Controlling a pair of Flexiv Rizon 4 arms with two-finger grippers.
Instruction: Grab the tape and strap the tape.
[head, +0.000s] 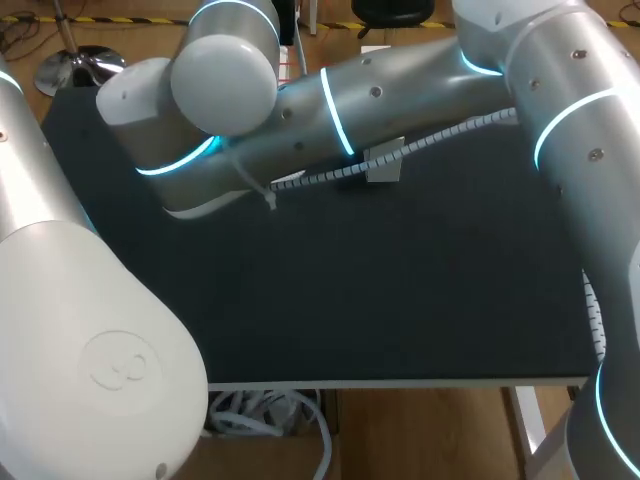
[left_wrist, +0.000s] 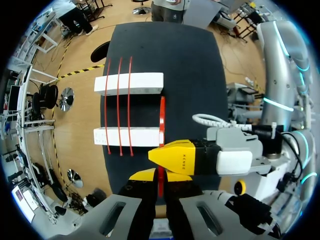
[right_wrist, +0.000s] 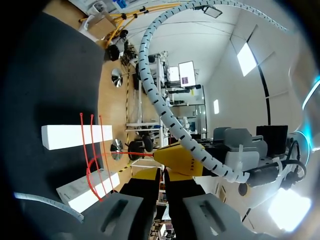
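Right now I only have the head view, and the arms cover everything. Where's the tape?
Observer: The left wrist view shows red tape running from two white blocks to the left gripper.
Operator: Gripped?
Observer: Looks so. It passes between the left gripper's closed fingers.
Operator: Right gripper?
Observer: The right gripper is just beside the left gripper, next to the tape. I can't tell whether it touches.

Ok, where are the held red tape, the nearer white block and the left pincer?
red tape (left_wrist: 162, 117), left wrist view, middle of the strip
nearer white block (left_wrist: 144, 136), left wrist view, its top face
left pincer (left_wrist: 160, 176), left wrist view, midway between its yellow tips
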